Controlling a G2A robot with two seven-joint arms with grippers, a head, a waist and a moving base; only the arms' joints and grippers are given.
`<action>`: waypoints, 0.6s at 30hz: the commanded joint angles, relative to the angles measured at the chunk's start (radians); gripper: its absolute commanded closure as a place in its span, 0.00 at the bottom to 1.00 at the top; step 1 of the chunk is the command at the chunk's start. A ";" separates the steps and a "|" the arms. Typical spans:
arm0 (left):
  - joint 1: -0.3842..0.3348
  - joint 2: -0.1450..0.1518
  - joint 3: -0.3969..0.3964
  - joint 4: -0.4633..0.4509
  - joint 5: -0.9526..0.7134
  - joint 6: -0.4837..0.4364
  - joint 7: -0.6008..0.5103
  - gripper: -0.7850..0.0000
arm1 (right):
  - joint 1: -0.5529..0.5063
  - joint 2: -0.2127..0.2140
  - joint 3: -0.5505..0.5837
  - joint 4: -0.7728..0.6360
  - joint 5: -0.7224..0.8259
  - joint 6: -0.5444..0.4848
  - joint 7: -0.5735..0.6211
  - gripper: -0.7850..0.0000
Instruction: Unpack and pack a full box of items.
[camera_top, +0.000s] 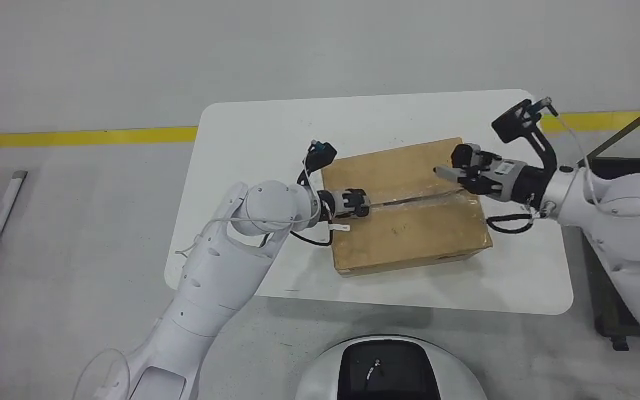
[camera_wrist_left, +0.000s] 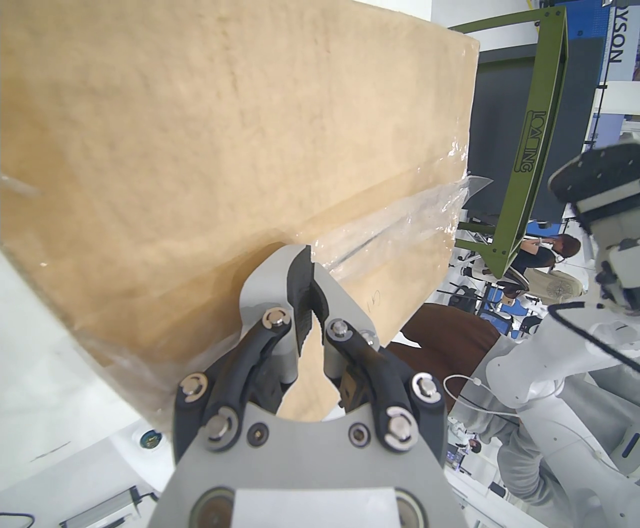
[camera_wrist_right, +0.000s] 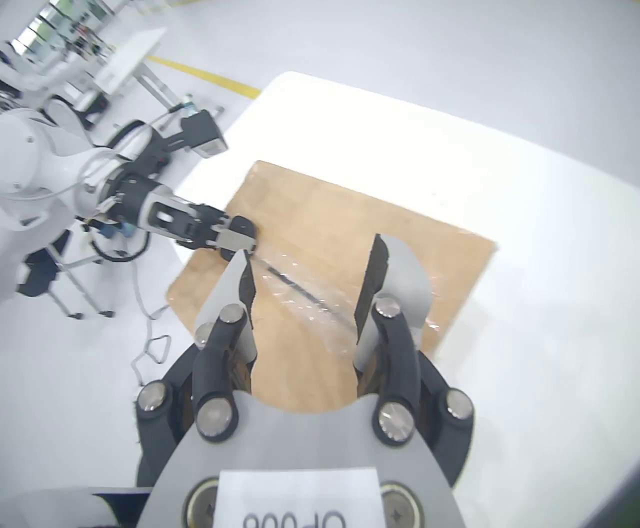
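A closed cardboard box (camera_top: 410, 215) lies on the white table (camera_top: 260, 150), its top seam covered with clear tape (camera_top: 410, 199). My left gripper (camera_top: 362, 203) sits at the near-left end of that seam, fingers shut right at the tape's end (camera_wrist_left: 390, 220); whether tape is pinched between them I cannot tell. In the left wrist view the gripper (camera_wrist_left: 306, 270) presses against the box (camera_wrist_left: 200, 125). My right gripper (camera_top: 440, 173) hovers open over the box's far-right end. The right wrist view shows its fingers (camera_wrist_right: 312, 250) spread above the tape (camera_wrist_right: 300, 290), with the left gripper (camera_wrist_right: 245, 235) beyond.
The box (camera_wrist_right: 320, 225) takes up the middle of the table (camera_wrist_right: 450, 150); bare table surface lies behind it and to the left. A yellow floor line (camera_top: 100, 135) runs behind the table. A green frame (camera_wrist_left: 535, 125) stands off to the right.
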 joint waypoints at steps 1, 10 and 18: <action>0.000 -0.001 -0.001 0.000 0.001 0.000 -0.001 1.00 | 0.002 -0.005 -0.033 0.018 0.026 0.002 -0.004 1.00; 0.007 -0.001 -0.014 -0.001 0.005 0.003 0.000 1.00 | 0.064 -0.033 -0.164 0.114 0.101 -0.005 -0.030 1.00; 0.017 0.001 -0.025 -0.009 0.013 0.004 -0.002 1.00 | 0.118 -0.057 -0.277 0.156 0.070 -0.011 -0.017 1.00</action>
